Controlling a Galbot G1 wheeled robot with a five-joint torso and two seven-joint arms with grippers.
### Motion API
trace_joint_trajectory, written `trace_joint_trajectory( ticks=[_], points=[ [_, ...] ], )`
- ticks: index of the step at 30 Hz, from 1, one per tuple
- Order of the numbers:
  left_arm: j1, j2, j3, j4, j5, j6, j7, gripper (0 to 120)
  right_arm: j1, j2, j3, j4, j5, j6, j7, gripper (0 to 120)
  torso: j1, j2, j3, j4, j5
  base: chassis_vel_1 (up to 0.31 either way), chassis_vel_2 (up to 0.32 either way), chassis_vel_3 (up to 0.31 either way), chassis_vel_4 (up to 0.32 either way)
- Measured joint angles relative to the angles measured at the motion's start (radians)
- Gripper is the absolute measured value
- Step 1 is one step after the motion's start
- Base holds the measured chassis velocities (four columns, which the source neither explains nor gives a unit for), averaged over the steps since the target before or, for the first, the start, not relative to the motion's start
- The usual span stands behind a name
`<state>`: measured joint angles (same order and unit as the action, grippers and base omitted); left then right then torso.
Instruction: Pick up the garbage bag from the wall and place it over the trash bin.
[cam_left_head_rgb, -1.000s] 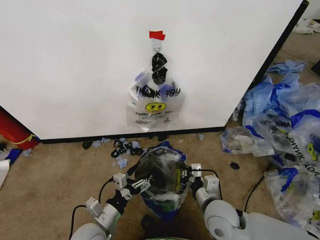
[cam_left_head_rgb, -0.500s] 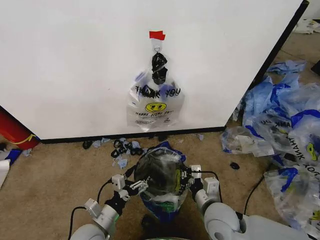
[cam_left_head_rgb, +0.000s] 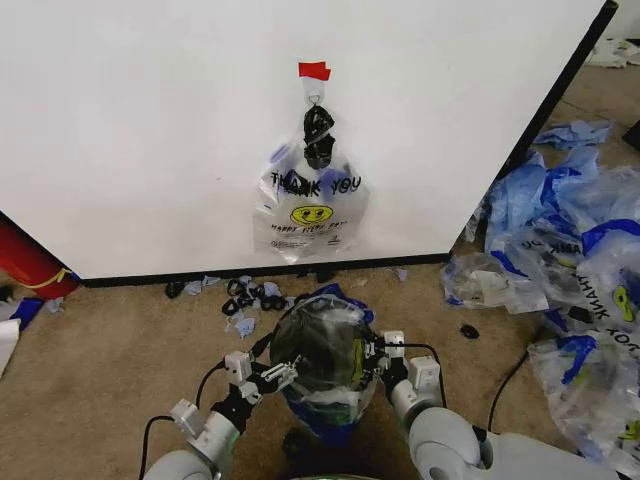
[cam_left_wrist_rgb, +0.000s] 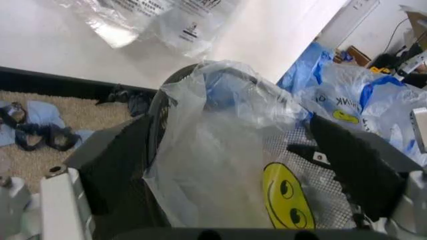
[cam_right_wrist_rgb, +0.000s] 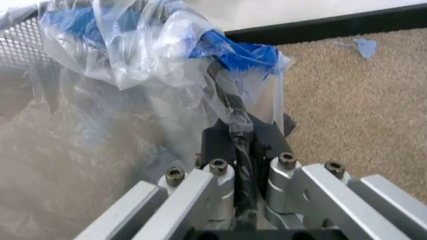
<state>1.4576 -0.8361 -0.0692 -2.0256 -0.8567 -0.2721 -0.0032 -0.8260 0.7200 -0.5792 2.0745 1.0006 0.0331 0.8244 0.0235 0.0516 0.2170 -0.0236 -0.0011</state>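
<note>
Left claw (cam_left_head_rgb: 283, 375) sits at the bin's left side, fingers spread wide w/ the bin (cam_left_head_rgb: 322, 352) and the clear plastic bag over it (cam_left_wrist_rgb: 220, 165) between them, gripping nothing. Straight ahead past both claws, another bag (cam_left_head_rgb: 308, 205) w/ "THANK YOU" print & smiley hangs from a hook on the wall (cam_left_head_rgb: 150, 120), under red tape (cam_left_head_rgb: 314, 70). Right claw (cam_right_wrist_rgb: 238, 150) at the bin's right rim, pinched tight on a twist of bag plastic.

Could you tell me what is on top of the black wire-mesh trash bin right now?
A thin clear plastic bag with a yellow smiley is draped over the black wire-mesh trash bin; it veils the bin's inside.
</note>
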Motion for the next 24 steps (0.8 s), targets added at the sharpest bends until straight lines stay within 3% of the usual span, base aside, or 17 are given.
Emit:
trace_joint_trajectory(
  ticks=[24],
  points=[
    [0.01,0.0,-0.037,0.001,0.008,-0.004,-0.004,94,-0.019,-0.008,0.034,-0.037,-0.02,0.044,-0.021,1,0.0,0.0,0.0,0.0001,0.0002,0.0,0.0,0.0,0.0]
  ],
)
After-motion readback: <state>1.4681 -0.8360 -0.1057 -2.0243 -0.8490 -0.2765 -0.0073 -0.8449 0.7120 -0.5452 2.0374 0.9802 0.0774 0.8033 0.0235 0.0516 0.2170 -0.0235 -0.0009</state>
